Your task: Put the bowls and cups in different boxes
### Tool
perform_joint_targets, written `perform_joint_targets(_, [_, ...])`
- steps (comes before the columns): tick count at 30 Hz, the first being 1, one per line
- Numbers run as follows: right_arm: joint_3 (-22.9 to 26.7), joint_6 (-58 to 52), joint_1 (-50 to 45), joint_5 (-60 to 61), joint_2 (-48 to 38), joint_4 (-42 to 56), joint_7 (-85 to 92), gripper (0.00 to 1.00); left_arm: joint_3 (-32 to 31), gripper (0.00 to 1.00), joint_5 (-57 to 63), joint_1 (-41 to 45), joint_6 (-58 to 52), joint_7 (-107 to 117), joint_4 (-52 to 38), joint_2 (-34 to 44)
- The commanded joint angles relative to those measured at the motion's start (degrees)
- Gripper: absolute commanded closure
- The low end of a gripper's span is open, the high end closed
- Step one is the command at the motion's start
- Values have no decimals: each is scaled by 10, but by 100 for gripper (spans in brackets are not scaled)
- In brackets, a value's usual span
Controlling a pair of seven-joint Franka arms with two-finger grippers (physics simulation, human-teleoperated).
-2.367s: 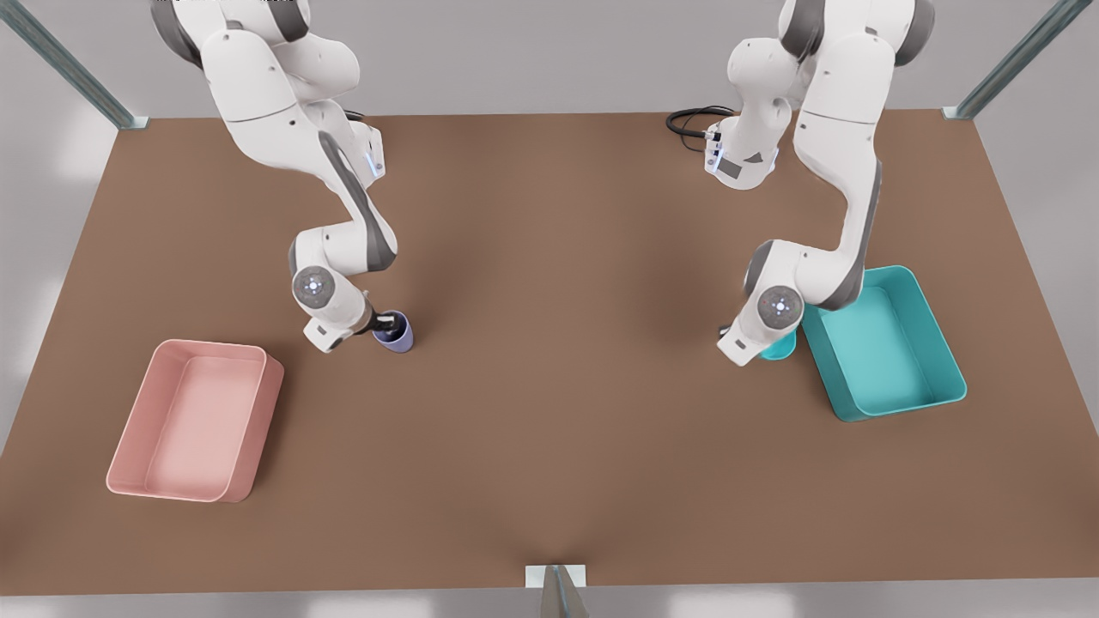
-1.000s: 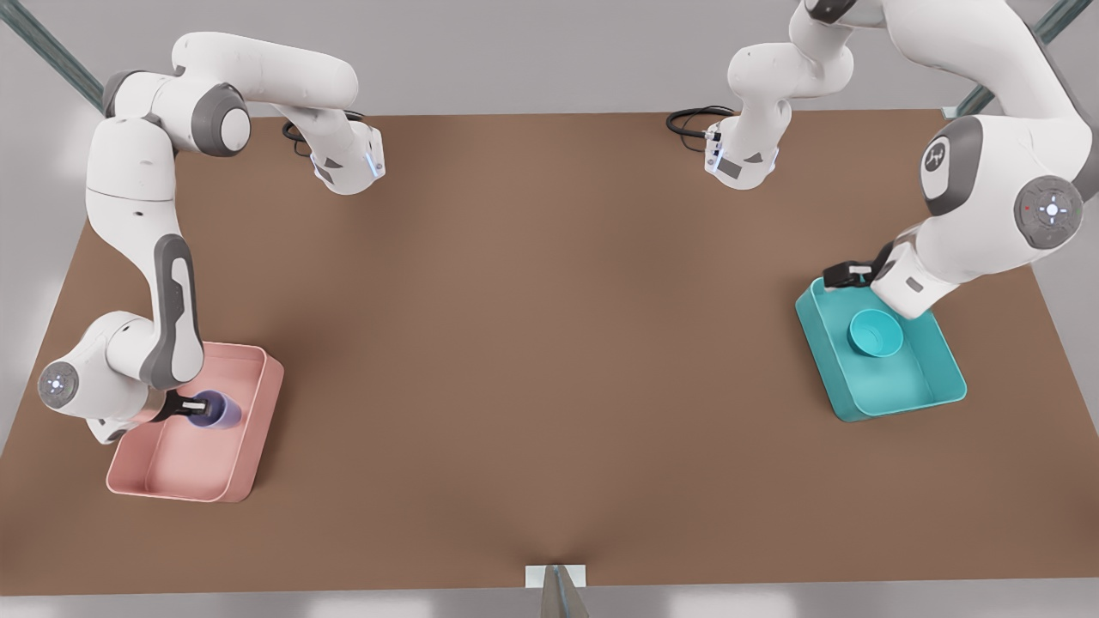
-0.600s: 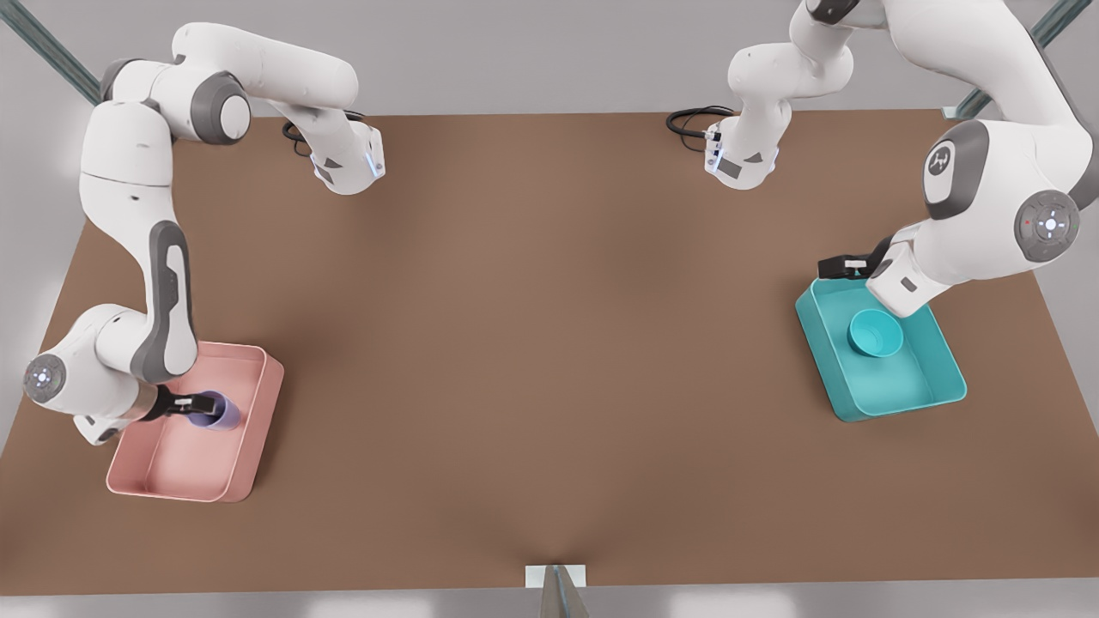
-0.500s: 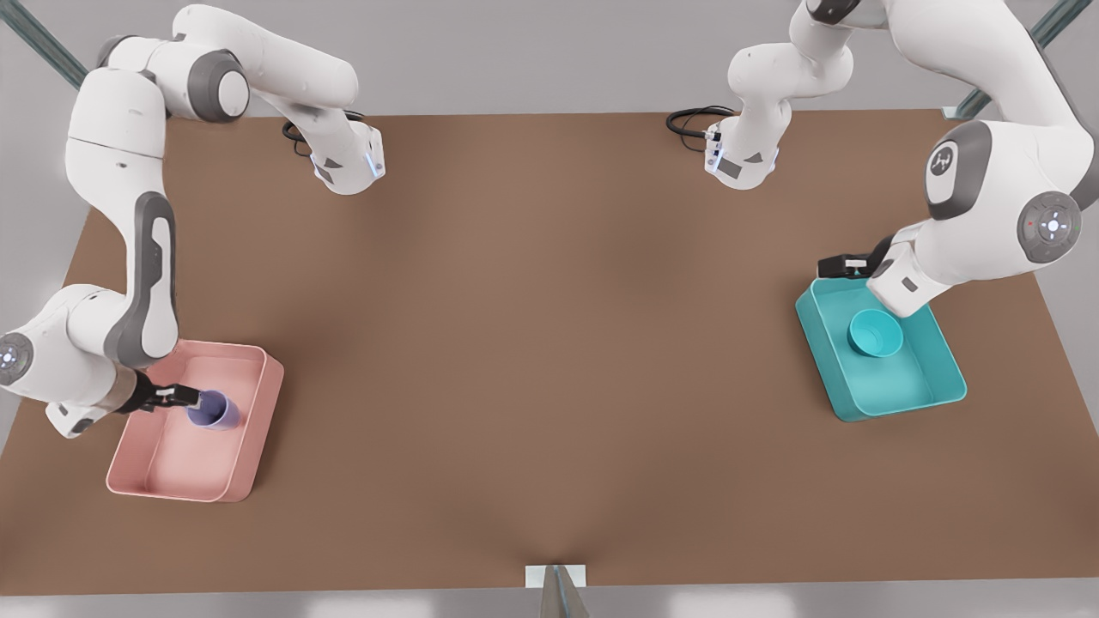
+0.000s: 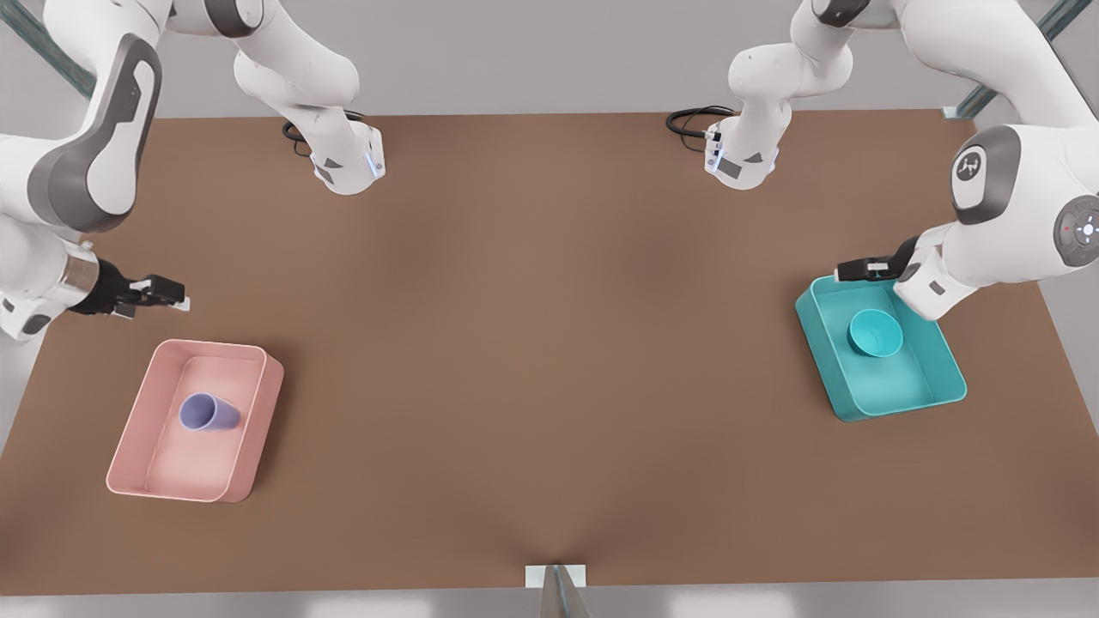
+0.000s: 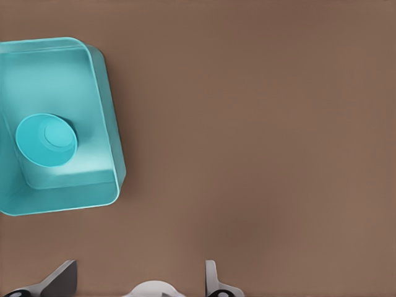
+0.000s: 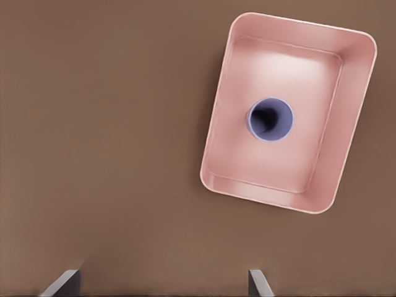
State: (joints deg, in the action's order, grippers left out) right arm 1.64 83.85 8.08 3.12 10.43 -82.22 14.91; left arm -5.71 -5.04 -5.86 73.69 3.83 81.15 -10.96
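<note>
The lavender cup (image 5: 206, 413) stands upright in the pale pink box (image 5: 262, 412) at the front view's left, also seen as cup (image 7: 270, 119) in pink box (image 7: 213, 148). My right gripper (image 5: 167, 294) hovers open above the table, behind that box and apart from it; its fingers frame the gap (image 7: 162, 283). The teal bowl (image 5: 875, 332) sits in the teal box (image 5: 893, 408) at the front view's right, seen too as bowl (image 6: 46, 140) in teal box (image 6: 110, 124). My left gripper (image 5: 859, 269) is open over the box's far corner, holding nothing (image 6: 137, 281).
The two arm bases (image 5: 348, 167) (image 5: 740, 163) stand at the table's back edge with black cables (image 5: 691, 120). Metal struts (image 5: 1013, 60) rise at the back corners. Brown tabletop (image 5: 549, 343) stretches between the boxes.
My right gripper let go of the cup, which stays standing in the pink box, and drew up and back out of the box. My left gripper shifted slightly rightward over the teal box's corner.
</note>
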Motion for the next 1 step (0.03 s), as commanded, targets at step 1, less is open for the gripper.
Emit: perform_joint_targets(1, [0, -49, 0, -3, -2, 1, -99, 0, 0, 0, 0, 1, -1, -14, 1, 1])
